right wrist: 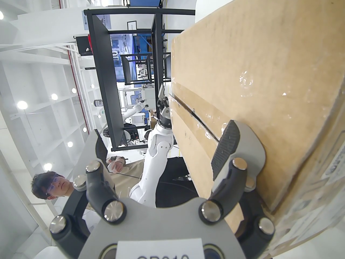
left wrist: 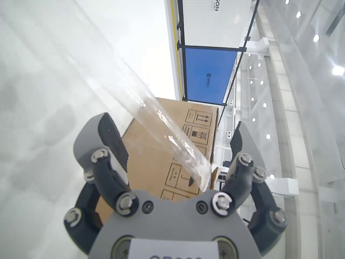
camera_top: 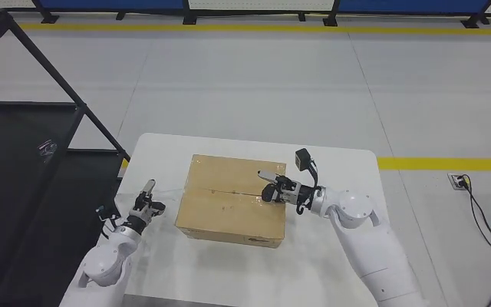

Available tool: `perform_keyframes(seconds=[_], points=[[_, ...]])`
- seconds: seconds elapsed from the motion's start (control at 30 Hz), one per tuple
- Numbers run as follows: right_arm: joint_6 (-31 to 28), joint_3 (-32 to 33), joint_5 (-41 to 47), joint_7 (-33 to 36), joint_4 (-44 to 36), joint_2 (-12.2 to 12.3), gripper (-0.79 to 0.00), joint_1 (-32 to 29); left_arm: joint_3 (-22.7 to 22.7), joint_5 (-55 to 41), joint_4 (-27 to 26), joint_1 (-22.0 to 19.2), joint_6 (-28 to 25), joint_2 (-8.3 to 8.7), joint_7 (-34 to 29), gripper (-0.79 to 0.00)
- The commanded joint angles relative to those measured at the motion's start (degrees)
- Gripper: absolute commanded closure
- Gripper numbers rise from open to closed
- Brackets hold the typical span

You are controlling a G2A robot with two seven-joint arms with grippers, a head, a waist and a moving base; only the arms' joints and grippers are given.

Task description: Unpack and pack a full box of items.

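Bright, even overhead light. Round ceiling lamps (left wrist: 316, 38) burn out to white spots in both wrist views. Glare on the clear tape strip (left wrist: 161, 123) and in specks on the box (right wrist: 244, 78) top. Shadows on the white table (camera_top: 230, 146) are soft and faint. Wrist views bow straight lines towards the edges.

- Box (camera_top: 234, 206): was plain brown cardboard; blk line symbols printed on one side.
- Tape strip (left wrist: 167, 133): was clear, glossy.
- Table (camera_top: 157, 153): was white.
- Left gripper (left wrist: 173, 128) & right gripper (right wrist: 164, 133): had grey shells w/ blk links; pads (right wrist: 225, 149) were blk, fine-ribbed.
- Floor (camera_top: 268, 77): was pale grey w/ a yellow stripe (camera_top: 433, 163).
- Frame (camera_top: 46, 146) beside table: was blk.
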Motion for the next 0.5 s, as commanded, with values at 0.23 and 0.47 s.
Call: perform_keyframes(seconds=[0.23, 0.47], points=[[0.00, 0.00, 0.00, 0.00, 0.00, 0.00, -0.785, 0.00, 4.64, -3.13, 9.68, -8.60, -4.09, -2.00, 5.34, -0.785], [0.00, 0.00, 0.00, 0.00, 0.00, 0.00, -0.785, 0.00, 3.00, -0.51, 6.61, -7.61, -10.55, -1.99, 9.01, -0.785]])
